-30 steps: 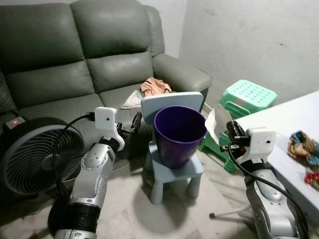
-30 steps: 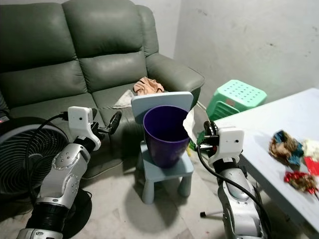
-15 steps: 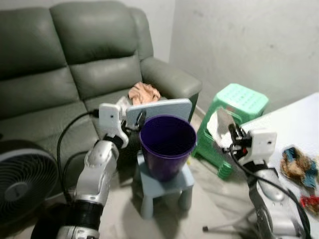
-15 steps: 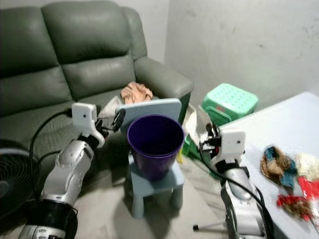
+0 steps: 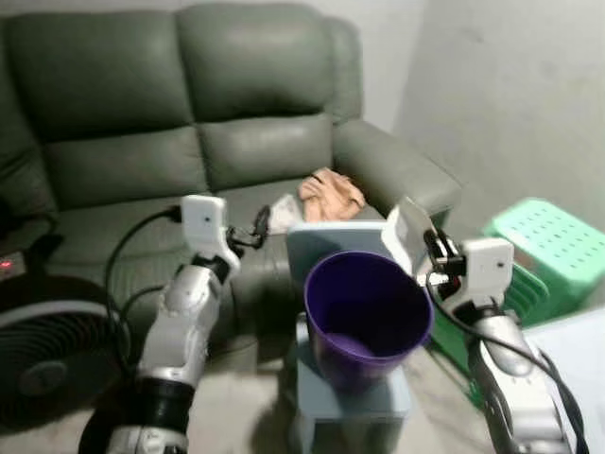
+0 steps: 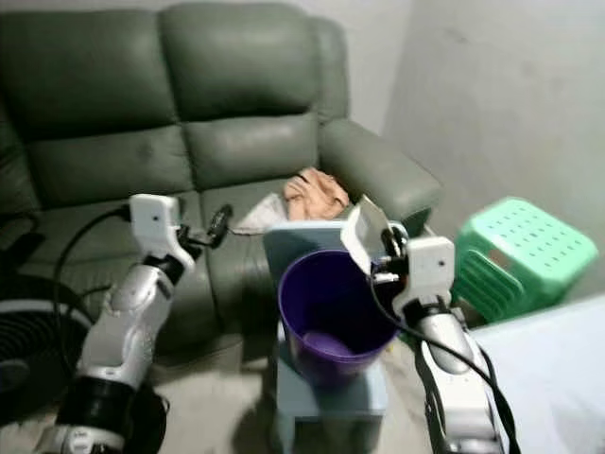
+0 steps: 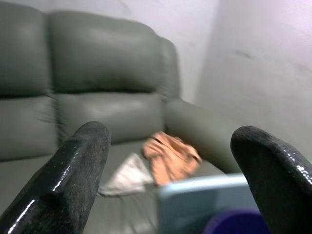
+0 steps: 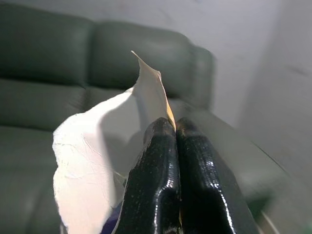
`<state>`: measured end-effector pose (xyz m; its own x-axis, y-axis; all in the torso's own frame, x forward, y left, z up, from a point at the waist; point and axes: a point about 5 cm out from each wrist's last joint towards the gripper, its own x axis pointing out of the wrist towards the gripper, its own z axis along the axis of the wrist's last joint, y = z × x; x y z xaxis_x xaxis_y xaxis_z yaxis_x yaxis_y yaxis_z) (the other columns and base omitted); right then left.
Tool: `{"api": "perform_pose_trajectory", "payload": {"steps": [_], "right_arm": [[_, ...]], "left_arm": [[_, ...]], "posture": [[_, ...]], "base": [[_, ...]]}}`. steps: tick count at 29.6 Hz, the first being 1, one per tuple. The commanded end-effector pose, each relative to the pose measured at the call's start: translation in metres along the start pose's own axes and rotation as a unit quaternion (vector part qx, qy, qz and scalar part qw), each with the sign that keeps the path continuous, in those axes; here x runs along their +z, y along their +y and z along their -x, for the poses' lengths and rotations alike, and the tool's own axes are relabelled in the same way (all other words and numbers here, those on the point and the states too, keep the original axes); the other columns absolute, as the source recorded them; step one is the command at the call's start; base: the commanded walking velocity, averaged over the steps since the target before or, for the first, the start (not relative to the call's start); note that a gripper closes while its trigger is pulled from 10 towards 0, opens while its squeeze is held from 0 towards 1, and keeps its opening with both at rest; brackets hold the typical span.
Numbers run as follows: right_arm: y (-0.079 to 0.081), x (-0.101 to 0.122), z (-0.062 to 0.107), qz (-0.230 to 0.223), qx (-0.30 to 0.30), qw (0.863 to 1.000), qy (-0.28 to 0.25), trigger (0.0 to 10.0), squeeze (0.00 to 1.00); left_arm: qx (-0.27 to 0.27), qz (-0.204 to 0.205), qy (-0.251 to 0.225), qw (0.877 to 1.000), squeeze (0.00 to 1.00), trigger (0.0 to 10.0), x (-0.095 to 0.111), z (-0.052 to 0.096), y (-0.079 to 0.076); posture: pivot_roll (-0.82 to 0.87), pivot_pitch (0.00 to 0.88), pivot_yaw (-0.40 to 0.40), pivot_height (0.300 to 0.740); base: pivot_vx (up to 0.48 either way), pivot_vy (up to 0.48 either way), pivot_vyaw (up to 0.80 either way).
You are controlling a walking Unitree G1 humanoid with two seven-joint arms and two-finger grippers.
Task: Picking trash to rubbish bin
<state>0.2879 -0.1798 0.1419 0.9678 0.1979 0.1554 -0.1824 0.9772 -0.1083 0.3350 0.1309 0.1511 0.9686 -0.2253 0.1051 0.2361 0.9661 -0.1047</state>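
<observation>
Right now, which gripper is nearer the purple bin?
Right. The right gripper, shut on white paper, sits over the purple bin rim; the left gripper hangs open, off toward the sofa.

The fan (image 5: 43,355) is cut off by the head view's lower left edge. The small blue chair (image 5: 352,402) is largely hidden behind the purple bin (image 5: 367,317). In the blurred left wrist view, the pale item beside the orange cloth (image 7: 170,157) on the sofa (image 7: 97,97) is perhaps paper.

Two silver jointed arms, white boxy wrist housings, looping black cables; glossy black rounded fingers on left gripper (image 5: 259,223) and right gripper (image 8: 175,141).
</observation>
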Motion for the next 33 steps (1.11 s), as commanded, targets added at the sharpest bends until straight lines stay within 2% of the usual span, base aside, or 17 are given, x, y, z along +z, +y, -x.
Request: {"api": "perform_pose_trajectory", "payload": {"steps": [1, 8, 14, 21, 25, 28, 33], "right_arm": [[0.007, -0.001, -0.002, 0.006, 0.026, 1.0, 0.009, 10.0, 0.0], [0.006, -0.006, -0.008, 0.015, 0.043, 0.998, 0.034, 10.0, 0.0], [0.005, -0.012, -0.018, 0.029, 0.055, 0.997, 0.056, 10.0, 0.0], [0.008, -0.021, -0.03, 0.024, 0.059, 0.995, 0.08, 10.0, 0.0], [0.012, -0.029, -0.038, 0.026, 0.058, 0.993, 0.102, 10.0, 0.0], [0.018, -0.039, -0.047, 0.029, 0.061, 0.991, 0.116, 10.0, 0.0], [0.021, -0.046, -0.053, 0.025, 0.051, 0.99, 0.132, 10.0, 0.0]], "left_arm": [[0.017, -0.006, 0.003, 1.0, 0.0, 10.0, 0.001, 0.001, 0.007], [0.001, -0.01, 0.005, 1.0, 0.0, 10.0, -0.003, 0.007, 0.006], [-0.032, -0.014, 0.022, 0.999, 0.0, 10.0, -0.013, 0.018, -0.01], [-0.077, -0.003, 0.035, 0.996, 0.0, 10.0, -0.023, 0.034, -0.04], [-0.101, -0.011, 0.051, 0.994, 0.0, 10.0, -0.033, 0.045, -0.055], [-0.132, -0.028, 0.073, 0.988, 0.0, 10.0, -0.048, 0.061, -0.066], [-0.146, -0.025, 0.082, 0.986, 0.0, 10.0, -0.053, 0.072, -0.07]], "posture": [[-0.02, 0.0, -0.068, 0.74], [-0.02, 0.0, -0.071, 0.74], [-0.02, 0.0, -0.081, 0.74], [0.0, 0.054, -0.099, 0.74], [-0.01, 0.074, -0.103, 0.74], [-0.01, 0.089, -0.1, 0.74], [-0.01, 0.099, -0.097, 0.74]], "base": [[0.0, 0.0, 0.0], [0.0, 0.0, 0.0], [0.0, 0.0, 0.0], [0.0, 0.0, 0.0], [0.0, 0.0, 0.0], [0.0, 0.0, 0.0], [0.0, 0.0, 0.0]]}}
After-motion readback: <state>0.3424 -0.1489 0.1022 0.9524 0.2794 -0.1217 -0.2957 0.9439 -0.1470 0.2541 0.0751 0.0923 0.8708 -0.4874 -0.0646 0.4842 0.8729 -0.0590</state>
